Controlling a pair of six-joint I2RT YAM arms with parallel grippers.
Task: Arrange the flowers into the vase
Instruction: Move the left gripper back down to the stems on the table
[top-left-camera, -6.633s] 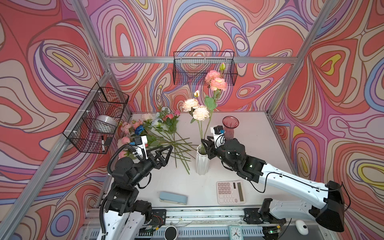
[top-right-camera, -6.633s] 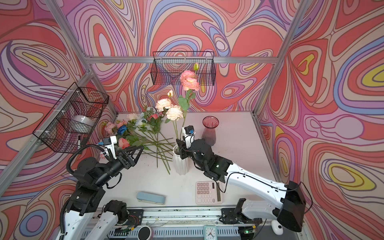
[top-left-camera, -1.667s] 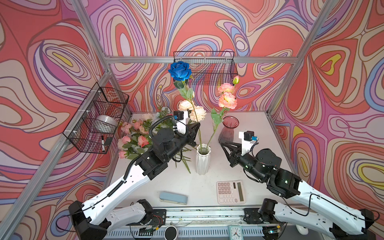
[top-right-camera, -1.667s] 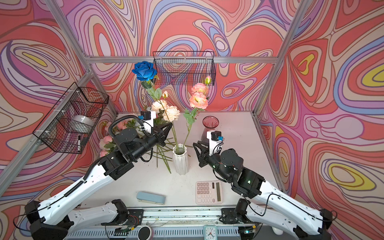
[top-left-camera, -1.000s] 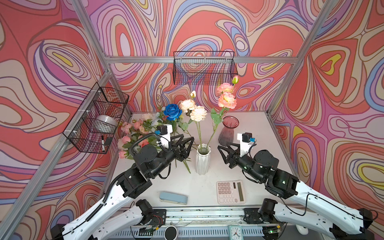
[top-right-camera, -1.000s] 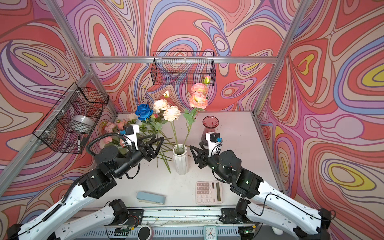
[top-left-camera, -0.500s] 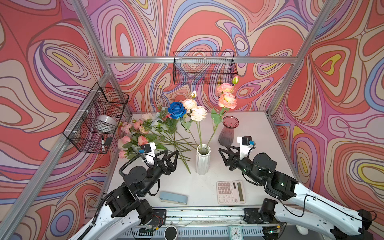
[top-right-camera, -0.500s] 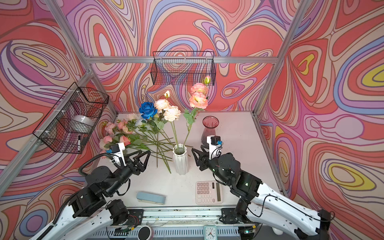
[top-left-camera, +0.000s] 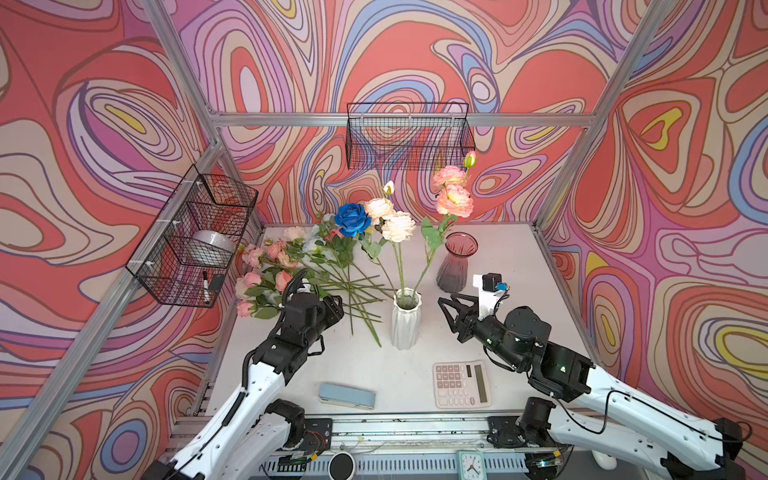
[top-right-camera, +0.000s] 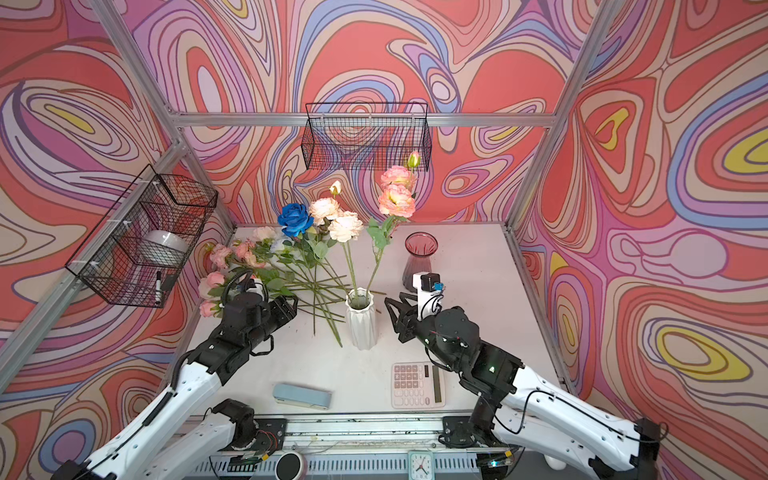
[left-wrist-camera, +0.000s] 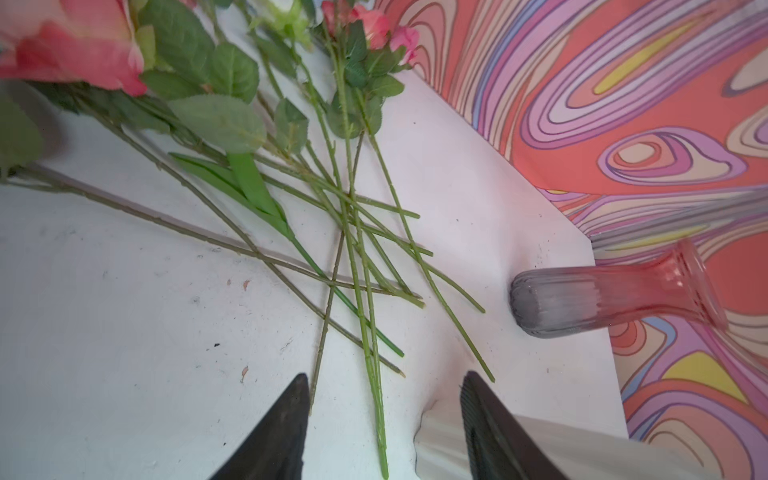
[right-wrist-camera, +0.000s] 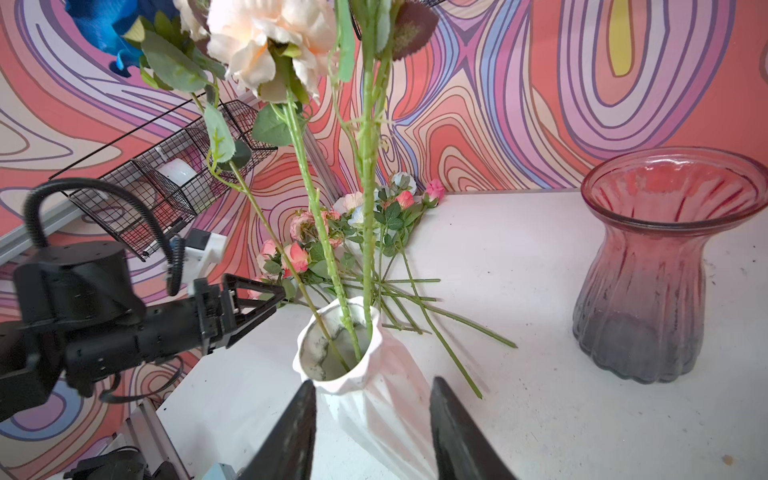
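Green stems of the loose flowers (top-left-camera: 328, 255) lie crossed in a heap on the table (top-left-camera: 511, 266); the heads are toward the back left corner and the cut ends toward the white vase (top-left-camera: 406, 320). So the long axis of the heap runs at a slant across the reach of the left gripper (top-left-camera: 334, 302); this one is still well above the table, coming down toward the stems, jaws parted, nothing between them. I judge the left arm clearly the nearer one for the next pick.

The right gripper (top-left-camera: 445, 312) stands on the other side of the white vase, near it but apart; it is also parted and empty. Three stems already stand in the white vase: a deep blue rose (top-left-camera: 352, 219), cream peonies (top-left-camera: 398, 226) and peach blooms (top-left-camera: 454, 199).

Both top views hide most of the left claw under its wrist; the right wrist view shows its fingers (right-wrist-camera: 245, 326) one above the other, so I judge the wrist must turn before it can take a flat stem. The left wrist view shows how the stem ends overlap; taking only one seems difficult.
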